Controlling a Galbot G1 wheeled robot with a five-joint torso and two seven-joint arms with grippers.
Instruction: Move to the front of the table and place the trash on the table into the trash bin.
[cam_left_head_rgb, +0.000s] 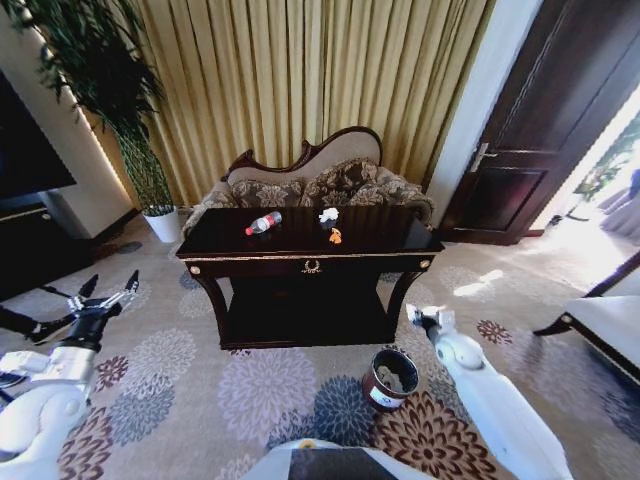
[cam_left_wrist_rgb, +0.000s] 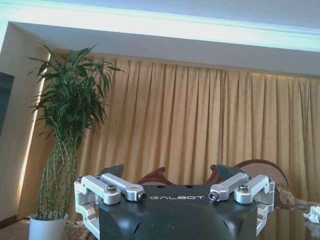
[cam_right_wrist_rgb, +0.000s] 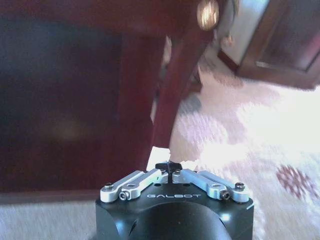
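The dark glossy table (cam_left_head_rgb: 400, 243) stands ahead at centre, its gold emblem facing me. On its top lie a clear bottle with a red cap (cam_left_head_rgb: 264, 223), crumpled white paper (cam_left_head_rgb: 329, 215) and a small orange scrap (cam_left_head_rgb: 335, 237). The round brown trash bin (cam_left_head_rgb: 390, 378) sits on the carpet in front of the table's right leg. My left gripper (cam_left_head_rgb: 108, 286) is open, held low at the left, well short of the table; the left wrist view shows its fingers (cam_left_wrist_rgb: 117, 171) spread and the paper (cam_left_wrist_rgb: 313, 214). My right gripper (cam_left_head_rgb: 425, 318) is shut on a piece of white trash near the table's right leg (cam_right_wrist_rgb: 170, 95), above the bin.
A patterned sofa (cam_left_head_rgb: 330, 180) stands behind the table against yellow curtains. A tall plant in a white pot (cam_left_head_rgb: 162, 225) is at the back left, and a dark cabinet (cam_left_head_rgb: 30, 245) is at the left. At the right are a dark door (cam_left_head_rgb: 540, 120) and a pale bench (cam_left_head_rgb: 610, 325).
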